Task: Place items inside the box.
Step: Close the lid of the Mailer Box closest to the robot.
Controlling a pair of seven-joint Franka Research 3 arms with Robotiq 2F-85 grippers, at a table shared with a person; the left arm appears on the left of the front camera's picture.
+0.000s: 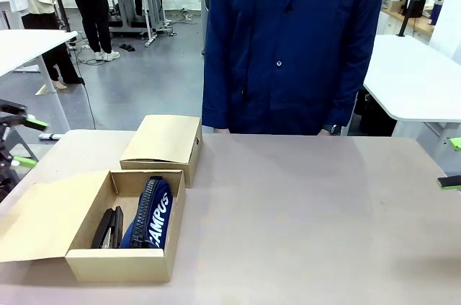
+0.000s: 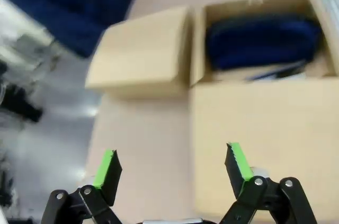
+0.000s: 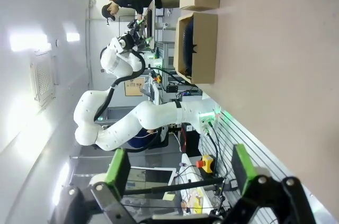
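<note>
Box holds the navy CAMPUS pouch and apparently the black stapler, both grippers spread empty, so next comes drawing the left arm back

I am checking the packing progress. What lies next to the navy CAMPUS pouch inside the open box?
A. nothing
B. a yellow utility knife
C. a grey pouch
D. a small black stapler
D: in the front view the small black stapler lies beside the navy CAMPUS pouch inside the open box.
</note>
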